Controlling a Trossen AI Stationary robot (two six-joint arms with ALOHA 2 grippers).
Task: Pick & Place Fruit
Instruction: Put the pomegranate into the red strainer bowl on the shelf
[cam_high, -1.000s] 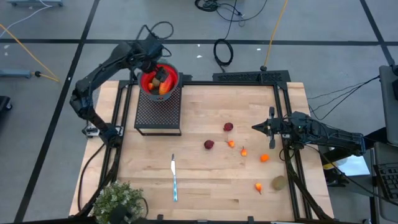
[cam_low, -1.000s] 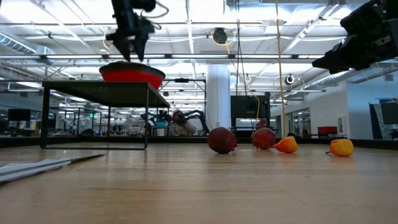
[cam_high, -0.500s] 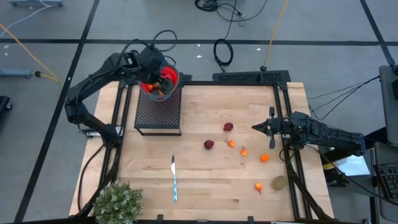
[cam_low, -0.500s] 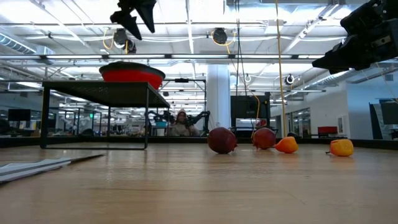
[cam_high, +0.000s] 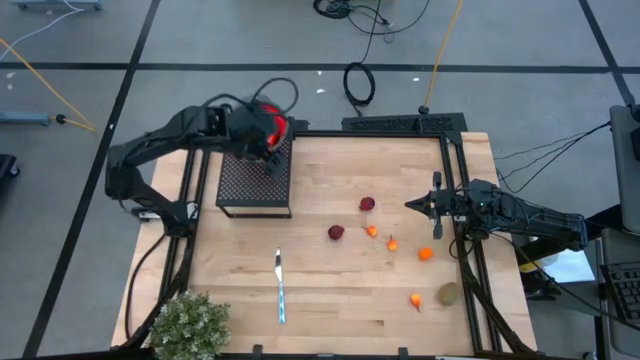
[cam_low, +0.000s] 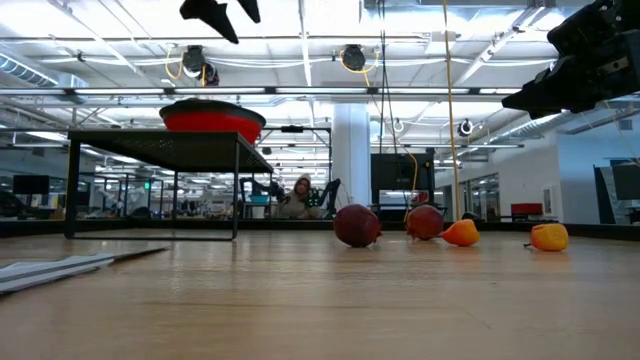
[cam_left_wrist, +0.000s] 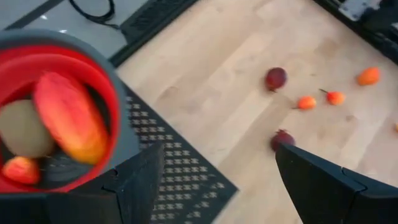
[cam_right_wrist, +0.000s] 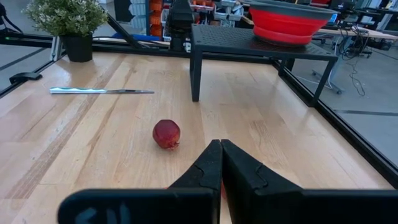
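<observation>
step: between picks; my left gripper (cam_left_wrist: 211, 180) is spread wide and empty above the red bowl (cam_high: 268, 124) on the black stand (cam_high: 254, 178).
bowl: holds the long red-orange fruit (cam_left_wrist: 69, 116), one kiwi (cam_left_wrist: 23, 129), a small piece.
right gripper (cam_high: 412, 204): pressed together, parked at the table's 3 o'clock edge.
next: swing to centre, drop onto the knife.
change: my left arm has lifted clear of the bowl.

No legible text, label, brand, number or sign appears in any view; nothing can be read on the bench, the arms, the fruit or in the room behind.
</observation>
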